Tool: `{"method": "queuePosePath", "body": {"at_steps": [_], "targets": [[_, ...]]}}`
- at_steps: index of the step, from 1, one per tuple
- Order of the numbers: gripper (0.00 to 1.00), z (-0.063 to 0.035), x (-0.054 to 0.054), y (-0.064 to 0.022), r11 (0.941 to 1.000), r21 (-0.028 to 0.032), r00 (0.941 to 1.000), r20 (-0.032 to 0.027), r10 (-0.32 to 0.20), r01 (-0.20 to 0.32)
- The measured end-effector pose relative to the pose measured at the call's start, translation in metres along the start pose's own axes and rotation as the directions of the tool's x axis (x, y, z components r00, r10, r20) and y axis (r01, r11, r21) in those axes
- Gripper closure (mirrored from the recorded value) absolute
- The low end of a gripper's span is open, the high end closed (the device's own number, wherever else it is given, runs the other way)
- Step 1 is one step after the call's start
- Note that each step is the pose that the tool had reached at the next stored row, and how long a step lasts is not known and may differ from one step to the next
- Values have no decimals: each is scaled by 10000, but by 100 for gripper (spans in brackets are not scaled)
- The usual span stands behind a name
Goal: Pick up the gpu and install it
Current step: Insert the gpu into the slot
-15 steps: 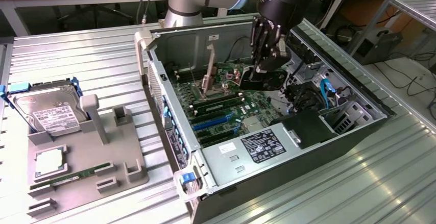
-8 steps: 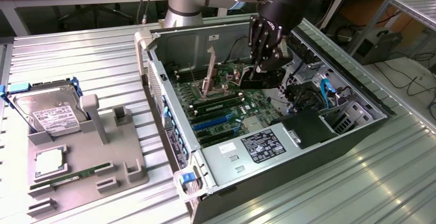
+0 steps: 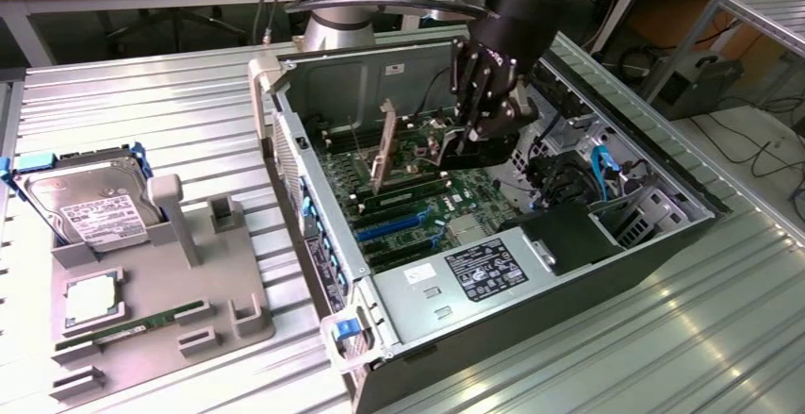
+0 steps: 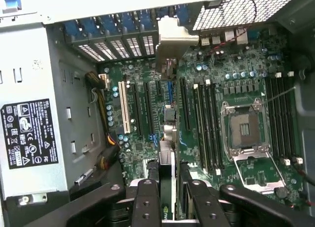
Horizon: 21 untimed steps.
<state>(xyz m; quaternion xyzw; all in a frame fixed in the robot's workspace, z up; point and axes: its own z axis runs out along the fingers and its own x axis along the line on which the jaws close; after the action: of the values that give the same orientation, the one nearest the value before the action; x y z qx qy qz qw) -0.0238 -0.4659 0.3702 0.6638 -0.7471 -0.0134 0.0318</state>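
1. The hand (image 4: 170,202) was seen pinching the gpu (image 4: 168,175), held on edge inside the open computer case (image 3: 566,310).
2. The install step was judged in hand: the card was poised over the motherboard (image 4: 246,84) slots.
3. Straight alignment with one slot was judged necessary.

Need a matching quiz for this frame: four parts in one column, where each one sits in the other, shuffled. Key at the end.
1 gpu
2 hard drive
3 memory stick
4 power supply

A lying on the grey tray
B in the case corner, labelled
C in the tool, over the motherboard
D propped in a blue frame

Pairs: 1-C, 2-D, 3-A, 4-B
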Motion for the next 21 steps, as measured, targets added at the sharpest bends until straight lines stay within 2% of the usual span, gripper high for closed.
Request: {"method": "queuePosePath", "body": {"at_steps": [4,12,21], "targets": [[74,84,11,111,10000,12,10000,-1,-40,40],[74,228,25,248,9999,34,9999,-8,-167,167],[74,347,12,337,9993,138,9994,-9,-342,343]]}}
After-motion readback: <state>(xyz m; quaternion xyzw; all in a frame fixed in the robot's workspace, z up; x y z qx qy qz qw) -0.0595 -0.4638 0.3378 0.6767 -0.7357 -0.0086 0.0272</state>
